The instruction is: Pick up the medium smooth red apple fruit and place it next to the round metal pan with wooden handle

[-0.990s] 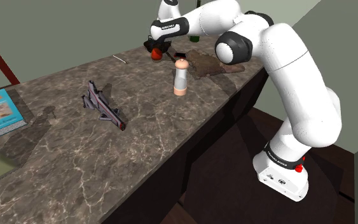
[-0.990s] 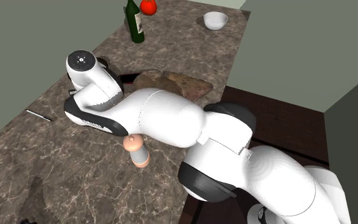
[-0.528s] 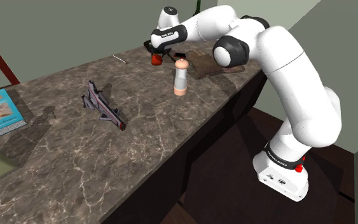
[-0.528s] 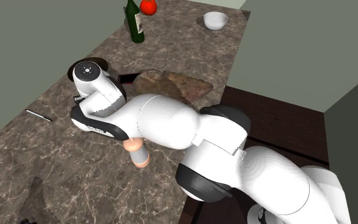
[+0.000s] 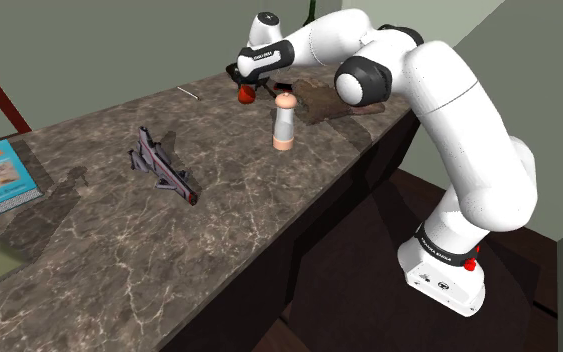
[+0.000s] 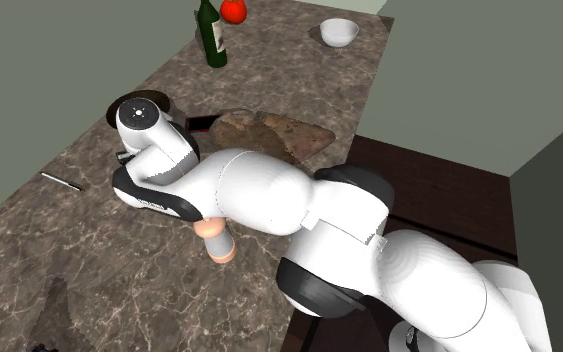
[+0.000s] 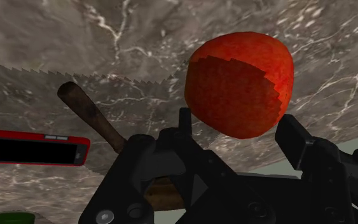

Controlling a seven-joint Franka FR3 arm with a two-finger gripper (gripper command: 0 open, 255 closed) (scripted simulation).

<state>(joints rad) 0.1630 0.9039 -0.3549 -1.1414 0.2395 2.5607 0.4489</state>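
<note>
Both fingers [image 7: 293, 135] clasp red apple [image 7: 241, 86]; wooden handle [image 7: 89, 114] just beside, red slab [image 7: 31, 145] (maybe phone) nr it, pepper mill [image 5: 284, 122] nearby.

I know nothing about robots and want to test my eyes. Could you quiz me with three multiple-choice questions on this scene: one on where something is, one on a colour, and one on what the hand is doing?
1. Where is the white bowl?
A. on the floor
B. on the counter, to the second exterior view's right of the green bottle
C. on the robot's stand

2. What colour is the apple at the gripper?
A. green
B. yellow
C. red

3. What are the fingers doing?
A. clasping the apple
B. meeting on nothing
C. clasping the bottle

Answers:
1. B. The bowl sits on the marbled top, beyond the bottle.
2. C. The wrist view shows red skin.
3. A. A black finger sits against each side of the apple.
</note>
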